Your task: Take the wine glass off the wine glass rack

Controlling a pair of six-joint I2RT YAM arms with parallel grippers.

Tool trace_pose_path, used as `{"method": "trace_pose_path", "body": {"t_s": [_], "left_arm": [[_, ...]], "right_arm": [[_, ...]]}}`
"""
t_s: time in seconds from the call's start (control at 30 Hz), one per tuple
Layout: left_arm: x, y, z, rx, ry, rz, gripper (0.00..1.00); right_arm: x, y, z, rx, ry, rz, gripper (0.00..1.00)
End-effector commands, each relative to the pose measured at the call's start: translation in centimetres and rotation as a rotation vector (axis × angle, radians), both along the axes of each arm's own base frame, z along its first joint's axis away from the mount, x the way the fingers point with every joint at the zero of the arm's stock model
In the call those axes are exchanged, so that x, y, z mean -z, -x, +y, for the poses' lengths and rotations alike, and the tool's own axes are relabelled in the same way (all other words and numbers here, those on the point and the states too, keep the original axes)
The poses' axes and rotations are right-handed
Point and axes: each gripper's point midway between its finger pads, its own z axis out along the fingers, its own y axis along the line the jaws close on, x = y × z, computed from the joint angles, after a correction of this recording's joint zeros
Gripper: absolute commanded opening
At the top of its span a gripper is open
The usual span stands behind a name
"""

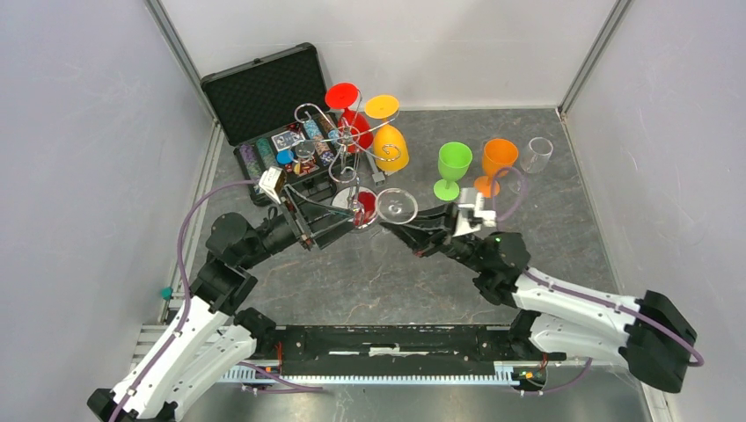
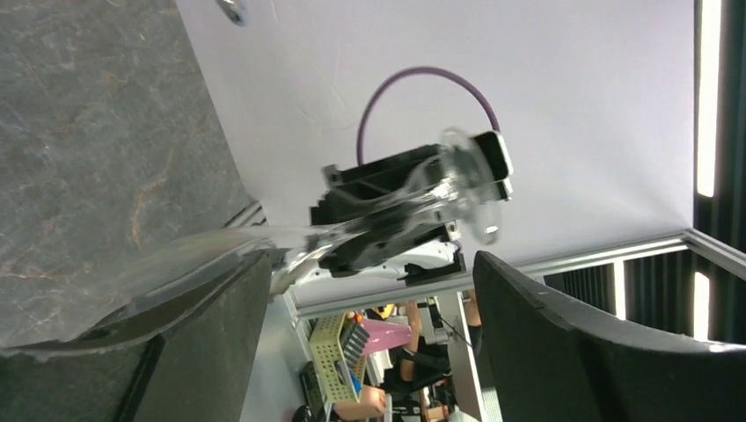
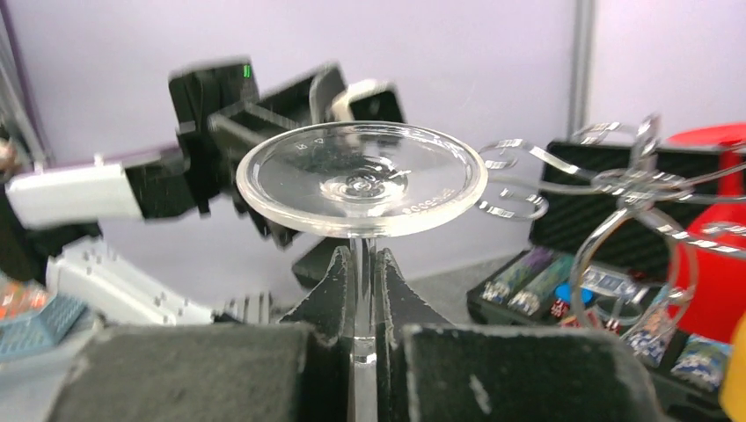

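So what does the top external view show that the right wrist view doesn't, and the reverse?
Only top external: a green glass, an orange glass and a spare clear glass standing on the table, right of the wine glass rack. Only right wrist: the right gripper shut on the stem of the wine glass, just under its upturned foot. Both: that glass, the rack, the case of chips and a red glass.

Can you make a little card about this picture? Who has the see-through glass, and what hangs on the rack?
Held: clear wine glass, foot up
Holder: right gripper, shut on its stem
Other arm: left gripper, open, near the bowl
On wine glass rack: red glass, yellow glass
Standing on table: green glass, orange glass
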Motion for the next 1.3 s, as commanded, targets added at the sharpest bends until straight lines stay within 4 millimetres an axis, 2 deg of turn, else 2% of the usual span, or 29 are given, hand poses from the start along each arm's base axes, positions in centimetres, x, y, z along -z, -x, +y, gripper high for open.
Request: {"method": "trace_pose_path", "body": {"t_s": [0.0, 0.07, 0.2, 0.3, 0.43, 0.57, 0.7, 0.77, 1.1, 1.27], "left_arm": [[0.2, -0.8, 0.4, -0.059, 0.005, -0.08, 0.93], [0.7, -1.0, 0.4, -0.067, 0.014, -0.068, 0.97], [1.0, -1.1, -0.1, -0.043, 0.047, -0.046, 0.99], [0.8, -0.9, -0.9, -0.015, 0.064, -0.064, 1.0], [0.4, -0.4, -2.4, 0.032, 0.079, -0.095, 0.99], [-1.1, 0.6, -4.1, 0.104, 0.121, -0.131, 0.93], [-2.0, 1.6, -5.3, 0.154, 0.139, -0.143, 0.76], [-2.3, 2.0, -5.6, 0.171, 0.15, -0.144, 0.73], [-2.8, 2.3, -6.3, 0.177, 0.181, -0.169, 0.66], [-3.1, 2.2, -6.3, 0.161, 0.185, -0.191, 0.62]], "right_arm": [[-6.1, -0.7, -5.9, 0.165, -0.305, 0.018, 0.0], [-6.9, -1.3, -8.3, 0.233, -0.401, 0.071, 0.0], [-8.0, -2.0, -12.1, 0.309, -0.565, 0.167, 0.0], [-8.3, -2.5, -14.2, 0.347, -0.657, 0.238, 0.0], [-8.2, -3.0, -15.9, 0.381, -0.728, 0.31, 0.0], [-7.6, -3.5, -16.3, 0.401, -0.746, 0.369, 0.0], [-6.8, -4.2, -16.3, 0.425, -0.745, 0.401, 0.0], [-6.4, -4.4, -16.3, 0.433, -0.746, 0.417, 0.0], [-5.5, -4.7, -14.9, 0.37, -0.751, 0.482, 0.0], [-5.5, -4.6, -15.3, 0.373, -0.761, 0.49, 0.0]]}}
